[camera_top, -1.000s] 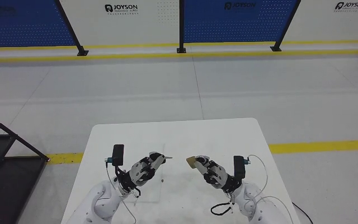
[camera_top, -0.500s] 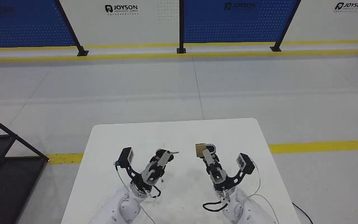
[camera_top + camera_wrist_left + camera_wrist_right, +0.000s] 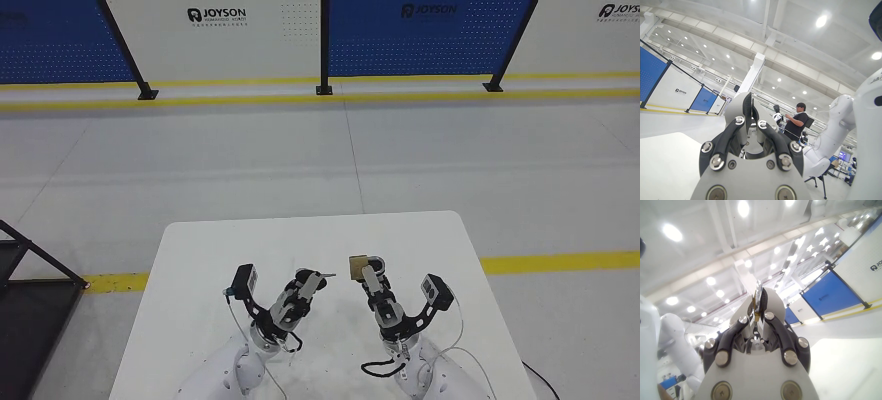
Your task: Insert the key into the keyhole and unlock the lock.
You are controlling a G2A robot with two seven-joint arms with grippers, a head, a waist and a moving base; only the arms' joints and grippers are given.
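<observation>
Above the middle of the white table (image 3: pixel 200 260), both grippers are held up facing each other. My left gripper (image 3: pixel 312 279) is shut on a small silver key (image 3: pixel 326 273), whose tip points toward the lock. A short gap separates the two. My right gripper (image 3: pixel 370 268) is shut on a brass padlock (image 3: pixel 357 266). In the right wrist view the padlock (image 3: pixel 757 294) shows edge-on, brass and silver, between the pads of that gripper (image 3: pixel 759 306). In the left wrist view the black pads of the left gripper (image 3: pixel 750 108) are pressed together and the key is hidden.
A black frame (image 3: pixel 30 265) stands off the table's left edge. Yellow floor lines (image 3: pixel 560 263) run behind the table, with blue and white barrier panels (image 3: pixel 420 40) farther back. Loose cables (image 3: pixel 378 368) hang by the right arm.
Both arms rose and turned their grippers up and forward. The left gripper carried the key rightward, closer to the padlock. Over the last half second the right gripper stayed nearly still.
</observation>
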